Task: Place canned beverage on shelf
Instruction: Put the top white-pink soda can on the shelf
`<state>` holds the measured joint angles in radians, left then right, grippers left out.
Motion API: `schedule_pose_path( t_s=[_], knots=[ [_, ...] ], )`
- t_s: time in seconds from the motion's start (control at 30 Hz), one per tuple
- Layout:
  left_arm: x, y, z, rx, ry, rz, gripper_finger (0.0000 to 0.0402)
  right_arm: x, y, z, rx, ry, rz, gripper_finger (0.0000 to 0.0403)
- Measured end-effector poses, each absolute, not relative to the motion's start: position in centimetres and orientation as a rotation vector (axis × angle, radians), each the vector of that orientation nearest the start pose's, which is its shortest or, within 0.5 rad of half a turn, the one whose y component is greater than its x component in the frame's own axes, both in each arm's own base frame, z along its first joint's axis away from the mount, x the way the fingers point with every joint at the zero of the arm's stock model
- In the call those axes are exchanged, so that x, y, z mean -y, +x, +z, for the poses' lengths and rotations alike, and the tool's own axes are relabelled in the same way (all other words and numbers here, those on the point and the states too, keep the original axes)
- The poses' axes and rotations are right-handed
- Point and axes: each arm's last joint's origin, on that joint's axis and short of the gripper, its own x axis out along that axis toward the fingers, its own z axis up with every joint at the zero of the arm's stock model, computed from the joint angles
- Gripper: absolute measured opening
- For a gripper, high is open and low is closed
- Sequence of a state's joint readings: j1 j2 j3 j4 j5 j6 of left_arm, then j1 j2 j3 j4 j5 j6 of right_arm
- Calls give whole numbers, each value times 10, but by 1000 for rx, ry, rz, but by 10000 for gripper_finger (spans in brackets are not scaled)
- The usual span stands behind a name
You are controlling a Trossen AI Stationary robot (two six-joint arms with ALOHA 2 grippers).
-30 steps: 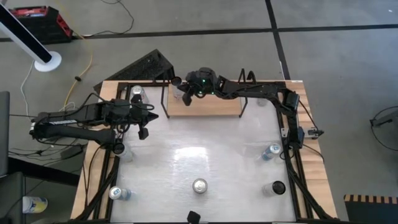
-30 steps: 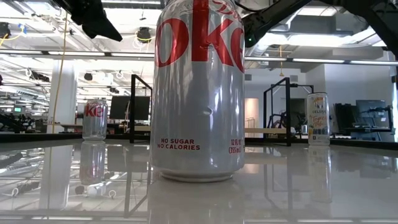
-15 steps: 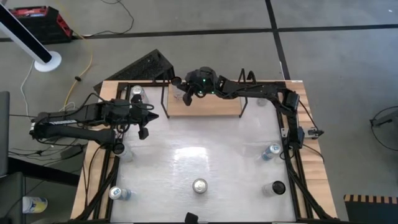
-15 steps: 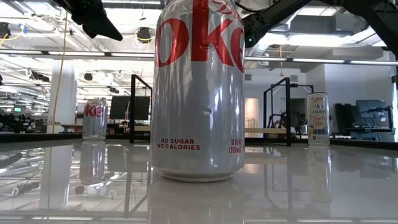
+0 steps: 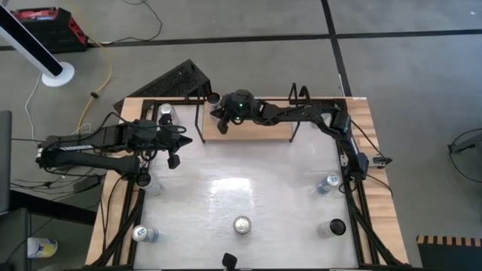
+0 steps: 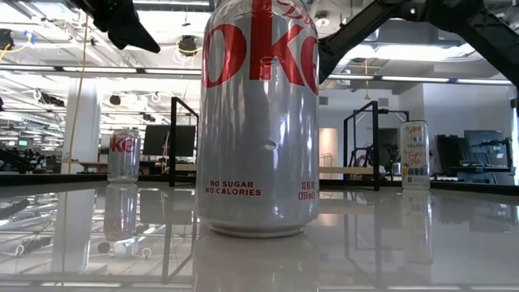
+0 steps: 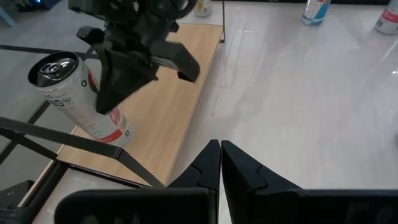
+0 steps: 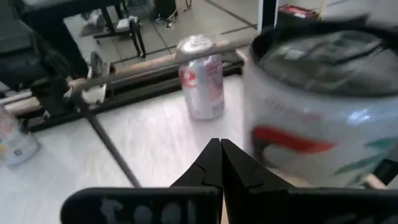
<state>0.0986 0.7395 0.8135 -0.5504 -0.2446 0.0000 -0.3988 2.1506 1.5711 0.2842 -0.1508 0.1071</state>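
In the high view the left arm is seen at the left of the frame, with the left gripper (image 5: 184,138) held over the left part of the white surface (image 5: 263,173); in the left wrist view its fingers (image 7: 211,163) are pressed together with nothing between them. Several cans are spread on the surface: a silver can (image 5: 166,113) at the upper left just beside the shelf's left end, a can at the left edge (image 5: 143,181), and a can at the lower left corner (image 5: 141,234). A large Diet Coke can (image 6: 259,122) fills the centre of the low view and is seen as the bottom-centre can (image 5: 242,224) from above. The shelf (image 5: 263,129), a light-wood board in a black wire frame, sits at the upper centre of the surface. The task can (image 7: 71,99), white with red markings, is on the left end of the shelf board and looks tilted in the left wrist view. The right gripper (image 5: 223,123) is placed over that same end, right against the can; it is closed, with its fingers (image 8: 212,163) meeting and no can between them, so the can is not gripped. Whether the gripper touches the can cannot be told. The right arm reaches in from the right edge along the back of the surface. Further right, a blue-and-white can (image 5: 328,183) and a white can (image 5: 332,226) with a black top stand near the right edge.
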Motion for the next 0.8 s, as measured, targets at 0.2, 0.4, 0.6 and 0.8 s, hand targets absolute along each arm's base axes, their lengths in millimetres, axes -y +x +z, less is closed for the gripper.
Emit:
schedule_pose_path(
  t_s=[0.2,0.4,0.6,0.8],
  knots=[
    [-22,149,315,-478,38,337,0,196,455,215,-244,186,-327,20],
    [-22,149,315,-477,39,339,0,201,454,218,-214,212,-340,20],
    [-22,149,315,-478,39,339,0,201,453,218,-209,225,-381,20],
    [-22,149,315,-477,34,340,0,202,453,218,-201,246,-398,20]
  ],
)
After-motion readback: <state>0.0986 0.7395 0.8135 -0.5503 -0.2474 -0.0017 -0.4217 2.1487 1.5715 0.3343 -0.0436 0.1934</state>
